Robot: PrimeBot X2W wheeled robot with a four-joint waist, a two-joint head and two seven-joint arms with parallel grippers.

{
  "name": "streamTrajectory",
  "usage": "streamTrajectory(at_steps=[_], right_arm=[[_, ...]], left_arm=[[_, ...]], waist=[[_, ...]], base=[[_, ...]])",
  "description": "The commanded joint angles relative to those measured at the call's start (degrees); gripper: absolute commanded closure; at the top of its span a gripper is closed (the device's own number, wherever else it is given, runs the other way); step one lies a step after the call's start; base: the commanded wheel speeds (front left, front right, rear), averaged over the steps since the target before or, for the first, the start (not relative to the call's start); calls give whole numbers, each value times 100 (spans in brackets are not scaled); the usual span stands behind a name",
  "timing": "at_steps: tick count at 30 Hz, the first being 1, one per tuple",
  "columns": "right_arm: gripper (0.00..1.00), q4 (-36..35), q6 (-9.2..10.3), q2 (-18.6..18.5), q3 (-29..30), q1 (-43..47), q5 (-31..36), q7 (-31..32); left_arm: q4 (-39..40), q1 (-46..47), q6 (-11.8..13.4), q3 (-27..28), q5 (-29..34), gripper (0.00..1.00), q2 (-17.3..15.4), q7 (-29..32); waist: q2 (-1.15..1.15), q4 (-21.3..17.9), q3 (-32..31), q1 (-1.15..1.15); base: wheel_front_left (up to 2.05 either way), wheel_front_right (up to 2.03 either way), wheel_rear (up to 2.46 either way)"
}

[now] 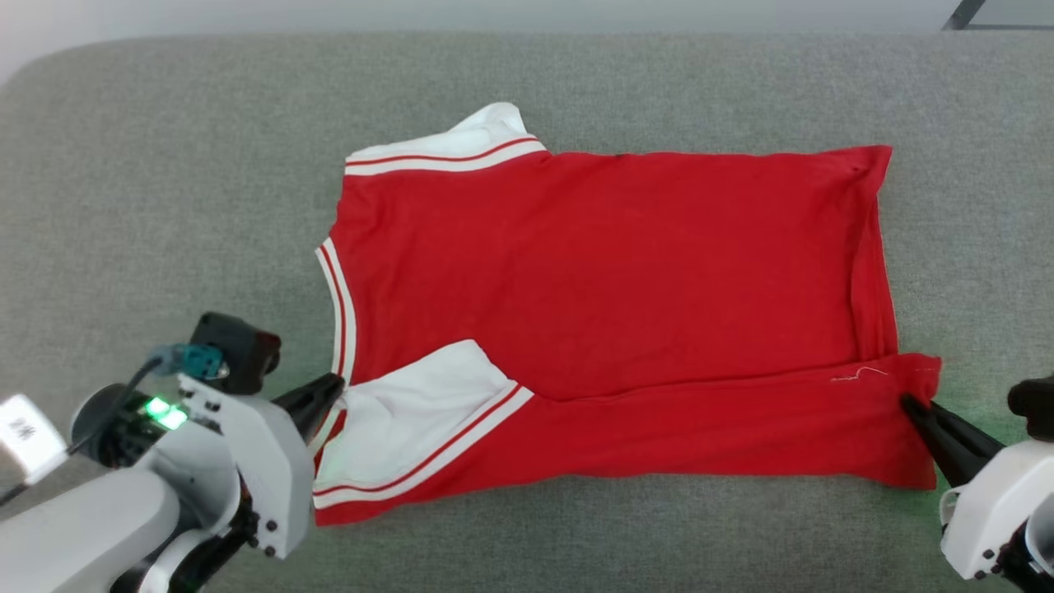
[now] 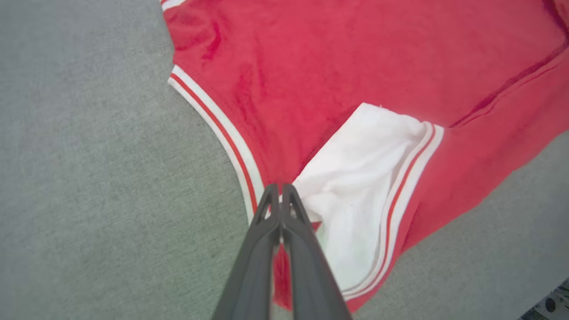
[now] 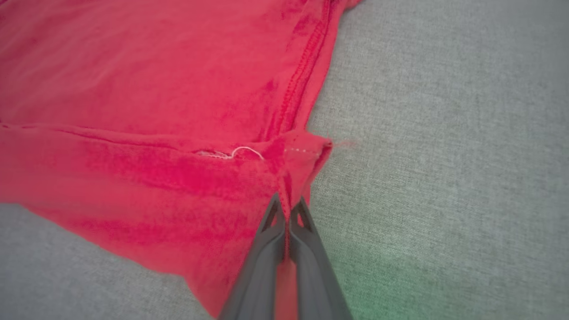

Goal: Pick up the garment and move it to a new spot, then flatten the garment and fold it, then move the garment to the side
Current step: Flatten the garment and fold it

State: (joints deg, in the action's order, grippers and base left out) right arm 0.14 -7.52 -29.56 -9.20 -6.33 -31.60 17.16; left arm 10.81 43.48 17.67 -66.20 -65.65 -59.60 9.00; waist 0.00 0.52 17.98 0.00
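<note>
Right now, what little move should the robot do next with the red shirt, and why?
Probably let go with both. The left gripper and the right gripper each pinch an end of the garment, and its near strip already looks folded over onto the rest.

Bright, even, diffuse light is seen throughout, with only faint shadows under the edges of the garment (image 1: 609, 272). A green glow is cast on the grey surface (image 1: 165, 165) at the head view's lower right. The wrist views are rendered soft and slightly washed out.
</note>
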Motion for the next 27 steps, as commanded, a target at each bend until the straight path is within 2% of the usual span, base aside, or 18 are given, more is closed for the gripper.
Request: streamTrajectory(at_steps=[1,8,9,10,11,12,13,14,27], right_arm=[[100,17,6,38,-16,-73,25,20],[100,124,6,91,-109,-254,-42,249],[100,127,6,95,-109,-264,-49,285],[95,131,6,104,-119,-266,-49,325],[76,126,6,103,-145,-267,-47,379],[56,117,6,97,-145,-268,-59,418],[31,115,6,89,-146,-266,-69,472],[0,102,6,64,-172,-258,-67,530],[0,-256,6,101,58,-107,-73,932]], left_arm=[[-122,58,-74,-16,-16,100,64,17],[-1052,56,-524,-149,-112,100,473,81],[-1138,49,-563,-143,-137,93,526,51],[-1213,42,-599,-141,-148,71,565,32],[-1287,36,-613,-162,-132,54,597,19],[-1345,15,-624,-149,-177,27,637,1],[-1385,4,-645,-133,-195,14,661,-28],[-1417,2,-646,-125,-184,0,665,-62],[-1034,-155,-387,172,-453,0,446,-396]], waist=[[0,-21,44,0],[0,-48,69,0],[0,-47,58,0],[0,-47,41,0],[0,-46,18,0],[0,-40,-8,0],[0,-33,-44,0],[0,-27,-78,0],[0,153,-687,0]], base=[[0,0,0],[0,0,0],[0,0,0],[0,0,0],[0,0,0],[0,0,0],[0,0,0],[0,0,0],[0,0,0]])
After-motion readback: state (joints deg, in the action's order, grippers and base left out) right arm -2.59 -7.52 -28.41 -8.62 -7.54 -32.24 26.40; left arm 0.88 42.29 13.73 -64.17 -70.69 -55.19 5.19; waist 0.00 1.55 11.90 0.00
